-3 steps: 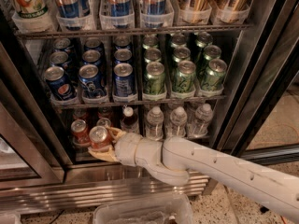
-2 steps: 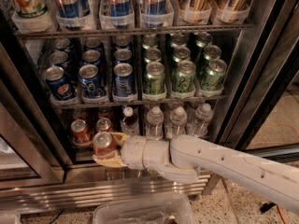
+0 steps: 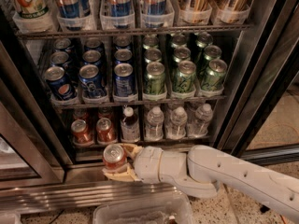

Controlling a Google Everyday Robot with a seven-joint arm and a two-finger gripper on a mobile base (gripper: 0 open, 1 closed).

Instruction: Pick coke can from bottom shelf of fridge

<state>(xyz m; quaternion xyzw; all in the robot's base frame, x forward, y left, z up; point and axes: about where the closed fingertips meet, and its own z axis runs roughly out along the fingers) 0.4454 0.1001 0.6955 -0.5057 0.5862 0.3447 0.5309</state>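
Observation:
My gripper (image 3: 117, 162) is shut on a red coke can (image 3: 113, 157), holding it upright just in front of the fridge (image 3: 261, 83), over the steel base sill. The white arm reaches in from the lower right. Behind the held can, the bottom shelf (image 3: 140, 141) carries two more red cans (image 3: 82, 131) on the left and several small clear water bottles (image 3: 153, 123) to the right. The held can's silver top and pull tab face up.
The middle tier holds blue Pepsi cans (image 3: 92, 80) and green cans (image 3: 184, 76). Tall cans fill the top tier (image 3: 119, 3). A clear plastic bin (image 3: 142, 211) sits on the floor below the arm. The dark door edge (image 3: 273, 73) stands at the right.
The gripper has pulled back out of the bottom shelf toward the camera with the red can in it, and now sits nearer, over the sill.

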